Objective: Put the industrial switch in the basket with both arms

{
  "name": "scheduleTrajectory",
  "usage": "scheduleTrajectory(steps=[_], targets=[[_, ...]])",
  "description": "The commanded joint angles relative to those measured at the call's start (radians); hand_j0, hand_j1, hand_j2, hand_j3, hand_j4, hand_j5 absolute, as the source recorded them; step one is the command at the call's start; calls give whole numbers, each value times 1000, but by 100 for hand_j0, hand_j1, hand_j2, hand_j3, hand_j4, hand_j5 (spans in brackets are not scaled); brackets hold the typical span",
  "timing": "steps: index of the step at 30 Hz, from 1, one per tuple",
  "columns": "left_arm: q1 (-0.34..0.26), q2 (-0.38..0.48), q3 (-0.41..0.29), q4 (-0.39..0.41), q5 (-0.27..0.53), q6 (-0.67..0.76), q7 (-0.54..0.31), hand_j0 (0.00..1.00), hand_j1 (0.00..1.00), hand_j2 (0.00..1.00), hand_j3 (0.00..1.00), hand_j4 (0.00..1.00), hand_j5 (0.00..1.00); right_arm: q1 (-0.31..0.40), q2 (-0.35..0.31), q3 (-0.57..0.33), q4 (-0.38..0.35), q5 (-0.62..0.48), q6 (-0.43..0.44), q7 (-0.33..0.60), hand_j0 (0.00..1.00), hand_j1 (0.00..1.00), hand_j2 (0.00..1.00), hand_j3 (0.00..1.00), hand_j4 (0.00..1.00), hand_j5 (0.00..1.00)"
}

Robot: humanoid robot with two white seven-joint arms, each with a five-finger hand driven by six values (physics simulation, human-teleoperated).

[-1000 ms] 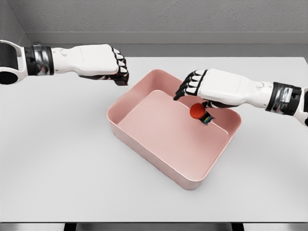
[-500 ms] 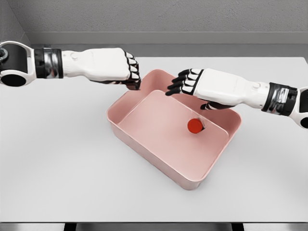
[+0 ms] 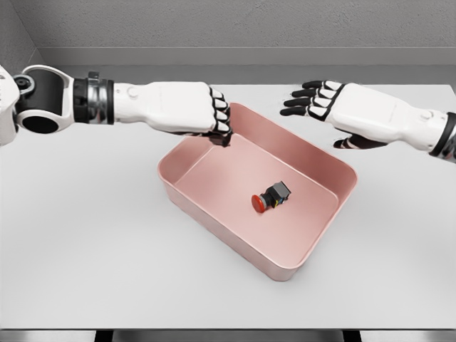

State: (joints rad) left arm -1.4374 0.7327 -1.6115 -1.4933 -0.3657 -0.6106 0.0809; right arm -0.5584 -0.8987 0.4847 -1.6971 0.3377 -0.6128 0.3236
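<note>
The industrial switch (image 3: pixel 271 197), black with a red button, lies on its side on the floor of the pink basket (image 3: pixel 214 206), right of the middle. My left hand (image 3: pixel 214 121) hovers over the basket's far-left rim, fingers curled and holding nothing. My right hand (image 3: pixel 320 100) hangs above and behind the basket's far-right corner, fingers spread and empty, well clear of the switch.
The basket sits at an angle on a white table (image 3: pixel 85 235). A grey wall runs along the table's far edge. The table's front edge is near the bottom of the view.
The switch dropped from my right hand into the basket and tipped onto its side. My right hand rose and drew back to the right. My left hand moved right to the basket's rim.
</note>
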Motion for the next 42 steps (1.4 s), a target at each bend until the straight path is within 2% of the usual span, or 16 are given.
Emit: scheduleTrajectory(steps=[1, 3, 8, 10, 11, 12, 13, 14, 24, 27, 29, 32, 34, 37, 38, 42], targets=[[0, -13, 2, -7, 5, 0, -1, 51, 51, 51, 51, 51, 51, 2, -49, -32, 1, -17, 2, -6, 100, 100, 100, 100, 100, 100], [20, -42, 2, -7, -2, 0, -4, 51, 51, 51, 51, 51, 51, 14, -59, -38, 2, -19, 2, -11, 100, 100, 100, 100, 100, 100], [22, -50, 2, -9, -4, 0, -4, 51, 51, 51, 51, 51, 51, 23, -55, -38, 4, -19, 2, -11, 100, 100, 100, 100, 100, 100], [22, -52, 4, -9, -4, 0, -4, 54, 54, 54, 54, 54, 54, 23, -55, -38, 4, -19, 2, -11, 100, 100, 100, 100, 100, 100], [22, -53, 2, -9, -6, 0, -4, 59, 59, 59, 59, 59, 59, 23, -55, -38, 4, -19, 2, -11, 100, 100, 100, 100, 100, 100], [25, -56, 2, -9, -7, 0, -4, 71, 71, 71, 71, 71, 71, 25, -55, -38, 4, -19, 2, -11, 100, 100, 100, 100, 100, 100], [28, -62, 4, -9, -7, 0, -4, 96, 96, 96, 96, 96, 96, 29, -54, -38, 4, -19, 2, -11, 100, 100, 100, 100, 100, 100], [28, -72, 4, -9, -7, 0, -1, 100, 100, 100, 100, 100, 100, 31, -54, -38, 4, -19, 2, -11, 100, 100, 100, 100, 100, 100], [35, -72, 7, -13, -4, 0, 5, 100, 100, 100, 100, 100, 100, 37, -49, -37, 4, -19, 2, -11, 100, 100, 100, 100, 100, 100], [37, -42, 27, -12, 4, 0, 7, 100, 100, 100, 100, 100, 100, 38, -48, -38, 4, -17, 2, -11, 100, 100, 100, 100, 100, 100], [41, 0, 39, -12, 8, 0, 8, 100, 100, 100, 100, 100, 100, 38, -46, -38, 4, -19, 2, -11, 100, 100, 100, 100, 100, 100], [48, 86, 41, -10, 16, 0, 80, 100, 100, 100, 100, 100, 100, 38, -46, -37, 4, -19, 2, -11, 100, 100, 100, 100, 100, 100], [63, 131, 41, -10, 31, 0, 83, 100, 100, 100, 100, 100, 100, 38, -48, -37, 4, -19, 2, -11, 100, 100, 100, 100, 100, 100], [87, 249, 39, -5, 48, 0, 154, 100, 100, 100, 100, 100, 100, 54, -108, -35, 2, -19, 2, -11, 100, 100, 100, 100, 100, 100], [91, 280, 39, -2, 48, 0, 154, 100, 100, 100, 100, 100, 100, 63, -127, -35, 2, -19, 2, -11, 100, 100, 100, 100, 100, 100], [135, 372, 35, 2, 44, 0, 154, 100, 100, 100, 100, 100, 100, 67, -131, -35, 2, -19, 2, -12, 100, 100, 100, 100, 100, 100]])
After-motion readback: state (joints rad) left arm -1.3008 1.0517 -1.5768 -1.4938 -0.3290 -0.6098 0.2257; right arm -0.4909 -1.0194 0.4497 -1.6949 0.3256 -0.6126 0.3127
